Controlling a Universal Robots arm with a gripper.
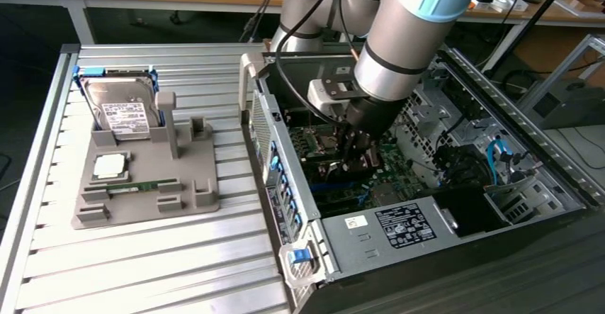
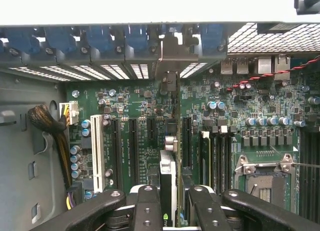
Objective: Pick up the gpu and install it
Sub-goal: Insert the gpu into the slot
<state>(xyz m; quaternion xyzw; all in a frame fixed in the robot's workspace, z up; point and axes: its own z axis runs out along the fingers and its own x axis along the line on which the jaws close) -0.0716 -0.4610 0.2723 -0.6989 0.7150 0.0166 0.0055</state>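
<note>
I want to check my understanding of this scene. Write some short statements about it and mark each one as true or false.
1. The end effector is inside the open computer case. True.
2. The hard drive stands upright in the gray holder. True.
3. The gpu lies on the gray holder. False: the gpu is gripped edge-on between the end effector's fingers, over the motherboard.
4. The gray holder is inside the computer case. False: it sits on the slatted table, at the exterior view's left of the case.
5. A green memory stick lies flat on the gray holder. True.
</note>
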